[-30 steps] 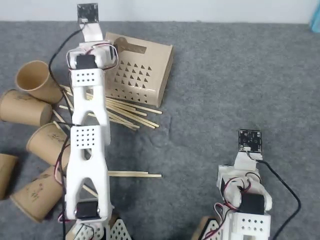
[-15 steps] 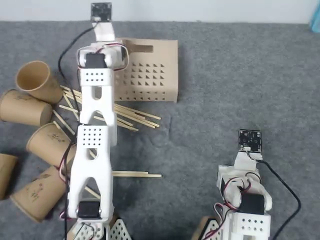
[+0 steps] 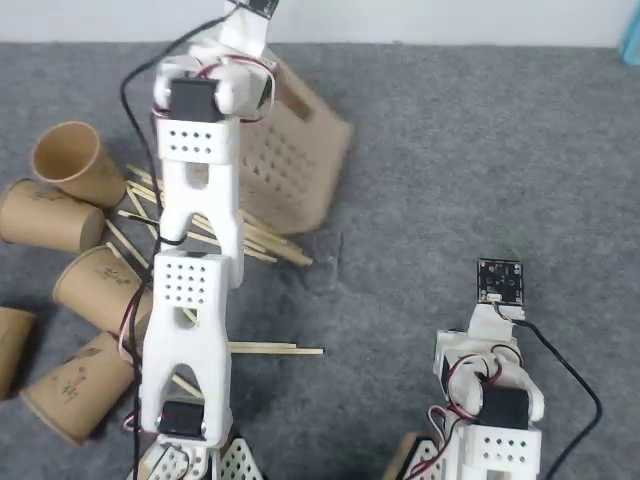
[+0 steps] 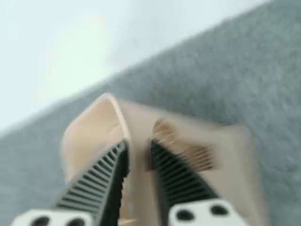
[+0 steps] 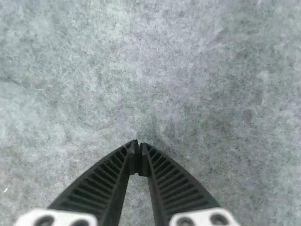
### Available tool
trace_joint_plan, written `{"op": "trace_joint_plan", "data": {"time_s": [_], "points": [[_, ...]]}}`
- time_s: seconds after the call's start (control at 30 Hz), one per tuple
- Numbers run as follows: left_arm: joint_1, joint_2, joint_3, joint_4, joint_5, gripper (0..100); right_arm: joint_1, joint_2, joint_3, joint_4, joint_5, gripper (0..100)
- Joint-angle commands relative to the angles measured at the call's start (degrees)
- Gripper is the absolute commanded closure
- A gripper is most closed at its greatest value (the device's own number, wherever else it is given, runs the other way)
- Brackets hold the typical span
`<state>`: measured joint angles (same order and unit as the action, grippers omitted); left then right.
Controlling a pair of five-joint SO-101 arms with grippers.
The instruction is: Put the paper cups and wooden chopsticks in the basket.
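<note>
- The left end effector [image 4: 138,147] pinches a wall of the basket [image 4: 94,127]; its two ribbed fingers [image 4: 110,169] sit close on either side of the thin tan rim
- From the high view the basket [image 3: 300,150] is at the far edge of the grey counter [image 3: 450,150], tilted rather than flat, its perforated side showing; the left arm [image 3: 190,250] stretches out to it
- The paper cups [image 3: 50,215] lie on their sides in a loose group at the left of the counter, outside the basket; one near the far end shows its open mouth
- The wooden chopsticks [image 3: 265,240] are fanned out on the counter just beside the basket, partly under the left arm; a separate pair [image 3: 275,348] lies nearer the arm bases, apart from the pile
- The right end effector [image 5: 139,146] is pressed together with nothing between its fingers, above bare counter; the right arm [image 3: 495,420] sits folded at the near right, well apart from the cups, chopsticks and basket
</note>
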<state>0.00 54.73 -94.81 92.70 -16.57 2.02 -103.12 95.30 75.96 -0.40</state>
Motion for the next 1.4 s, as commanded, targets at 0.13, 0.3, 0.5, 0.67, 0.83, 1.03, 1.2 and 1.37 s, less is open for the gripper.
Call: {"op": "trace_joint_plan", "data": {"time_s": [0.13,0.3,0.5,0.67,0.83,1.03,1.2,1.37], "points": [[0.1,-15.2,-0.8,1.6,-9.1,99,0.7,-0.7,1.1,-0.9,1.2,99.2],[-0.4,-16.5,-0.7,1.7,-9.4,99,0.7,-0.7,1.1,-0.9,1.2,99.2],[-1.0,-13.7,-0.9,3.3,-1.2,99,0.7,-0.7,1.1,-0.9,1.2,99.2],[-1.1,-12.2,-0.9,4.5,4.4,95,0.7,-0.7,1.1,-0.9,1.2,99.2],[-1.0,-12.6,-0.7,8.1,7.0,84,0.7,-0.7,1.1,-0.9,1.2,99.2],[-0.9,-14.2,-0.3,8.1,2.6,85,0.7,-0.7,1.1,-0.9,1.2,99.2],[1.5,-21.2,11.6,8.1,2.8,85,0.7,-0.7,1.1,-0.9,1.2,99.2],[5.3,-34.0,31.6,7.8,5.9,85,0.7,-0.7,1.1,-0.9,1.2,99.2]]}}
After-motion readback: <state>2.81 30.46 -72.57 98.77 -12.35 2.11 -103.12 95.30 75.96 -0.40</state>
